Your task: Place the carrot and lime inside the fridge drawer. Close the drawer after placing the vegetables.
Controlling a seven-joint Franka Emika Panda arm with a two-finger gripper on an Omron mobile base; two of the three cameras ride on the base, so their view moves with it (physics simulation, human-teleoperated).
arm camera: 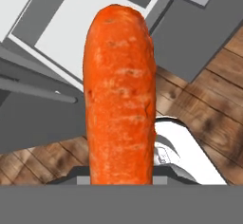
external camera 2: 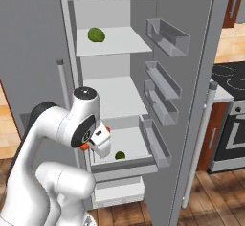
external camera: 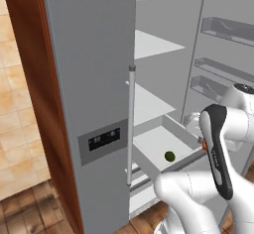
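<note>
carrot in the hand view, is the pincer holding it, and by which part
Yes. The pincer is shut on the carrot, gripping it around its middle. The ends stick out on both sides of the pincer, so the carrot lies across the pincer's axis.

No legible text or labels

Carrot (arm camera: 119, 95) base cut off below; hides claw fingertips.
</note>
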